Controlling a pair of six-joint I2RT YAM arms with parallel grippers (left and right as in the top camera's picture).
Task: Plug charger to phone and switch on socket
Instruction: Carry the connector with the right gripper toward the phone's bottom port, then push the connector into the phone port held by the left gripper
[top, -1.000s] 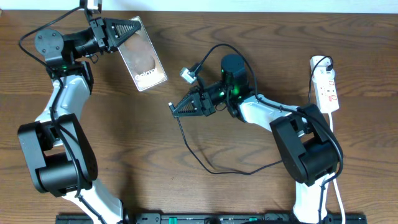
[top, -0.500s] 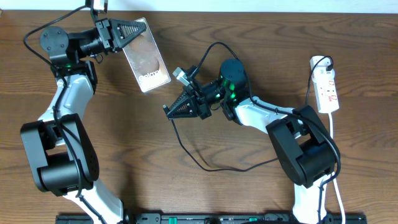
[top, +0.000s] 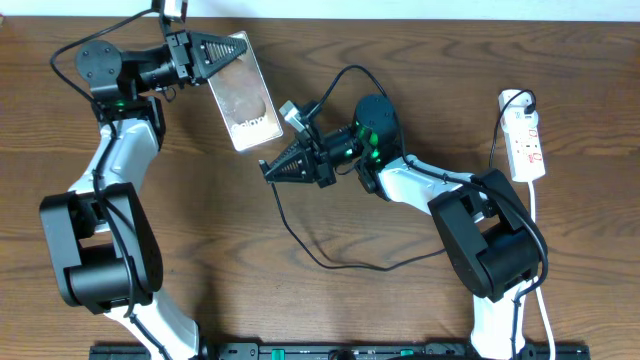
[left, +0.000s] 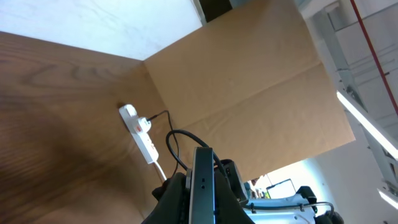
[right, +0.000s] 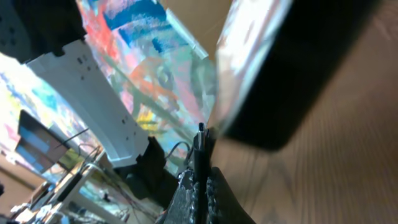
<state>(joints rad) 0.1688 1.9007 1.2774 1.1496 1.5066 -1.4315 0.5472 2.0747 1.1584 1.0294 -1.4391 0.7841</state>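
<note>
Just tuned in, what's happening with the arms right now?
The left gripper holds the phone by one end. The right gripper pinches the charger near its plug tip, just short of the phone's lower edge, not yet plugged in. The socket lies far right, neither gripper near it.

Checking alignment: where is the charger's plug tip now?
Pinched in the right gripper, centre-left in the overhead view; the plug tip points at the phone's lower end, just short of it.
</note>
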